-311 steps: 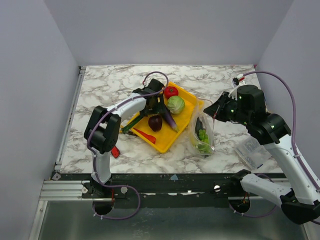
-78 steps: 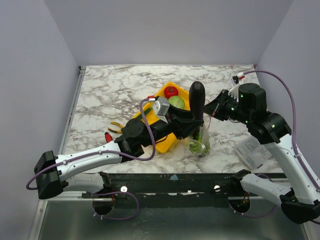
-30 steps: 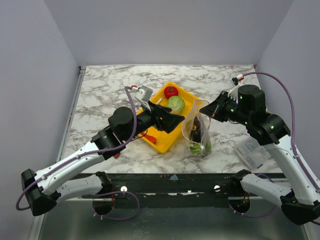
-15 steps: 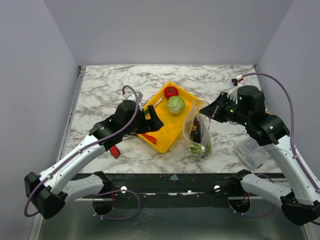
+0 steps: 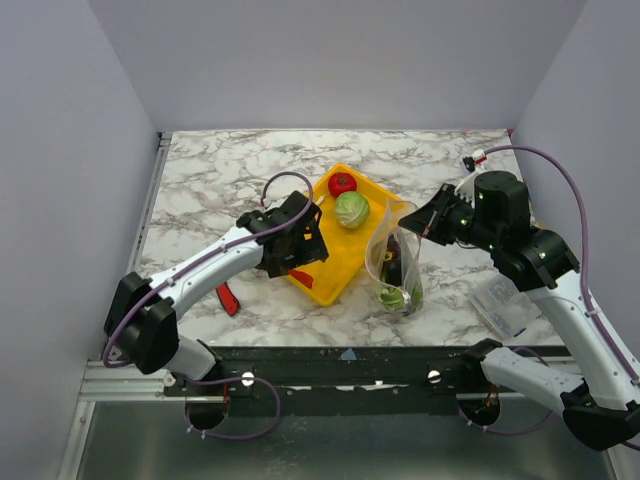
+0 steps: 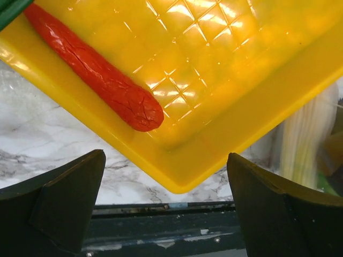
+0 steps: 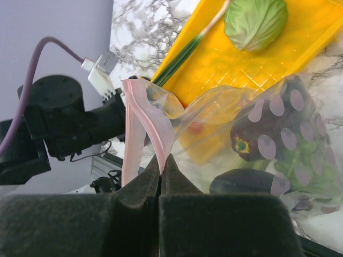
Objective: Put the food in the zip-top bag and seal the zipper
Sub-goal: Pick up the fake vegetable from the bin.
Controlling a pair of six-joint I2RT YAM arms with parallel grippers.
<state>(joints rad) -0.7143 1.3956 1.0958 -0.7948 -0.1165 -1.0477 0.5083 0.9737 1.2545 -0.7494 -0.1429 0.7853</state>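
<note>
Zipper [image 7: 155,134], a pinkish strip along the mouth of the zip-top bag [image 5: 396,262], was pinched between the pressed-together fingers of my right claw [image 7: 161,170]. That grip held the mouth up while the bag's lower part rested on the marble desk [image 5: 210,180], just beside the right edge of the yellow tray [image 5: 345,262]. Through the clear plastic I saw a dark purple eggplant [image 7: 268,126] with its green stem end, a dark vegetable [image 7: 241,182] lying below it, and some green pieces at the bottom that I could not name.

My left claw [image 6: 165,171] hung over the near corner of the tray with its fingers [image 6: 69,198] spread wide and nothing between them. A red chili [image 6: 96,75] lay on the tray's ribbed floor just ahead of that claw, apart from both fingers. Farther back in the tray sat a cabbage [image 5: 351,210] and, behind it, a tomato [image 5: 342,183], with a thin green onion [image 7: 187,48] lying beside the cabbage.
</note>
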